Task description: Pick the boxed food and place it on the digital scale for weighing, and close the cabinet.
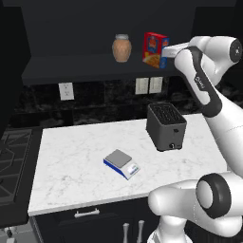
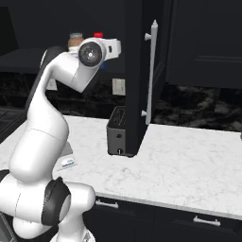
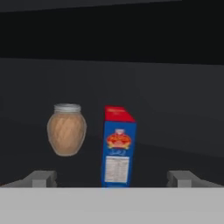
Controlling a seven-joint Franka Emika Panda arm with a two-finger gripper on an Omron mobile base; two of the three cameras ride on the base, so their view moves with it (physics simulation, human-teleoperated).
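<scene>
**A:** What could have gone wrong from that moment?

**B:** Mostly a bad approach, in my judgement. The small upright red cardboard box with a blue side panel (image 3: 117, 146) stood on the dark cabinet shelf (image 1: 71, 66), just right of a tan ceramic jar with a grey lid (image 3: 66, 130). The two stood near each other but apart. A claw drifting left could have knocked the jar, and a push on the narrow box could have tipped it backward.

**A:** Was the claw gripping anything?

**B:** No. In the hand view the claw (image 3: 113, 178) was spread wide and empty, its two grey fingertips (image 3: 42, 178) either side of the box and short of it.

**A:** And the arm's pose?

**B:** The white arm rose from the base, bent at the elbow, and reached up and far toward the shelf, hand roughly level with the box.

**A:** Where were the other task things?

**B:** The small flat scale with a grey platform and blue-edged white base (image 1: 121, 164) sat on the white marble bench (image 1: 71, 161), left of and nearer than a black toaster (image 1: 165, 126). The dark cabinet door with its long silver handle (image 2: 151, 71) stood open, so closing remained.
</scene>
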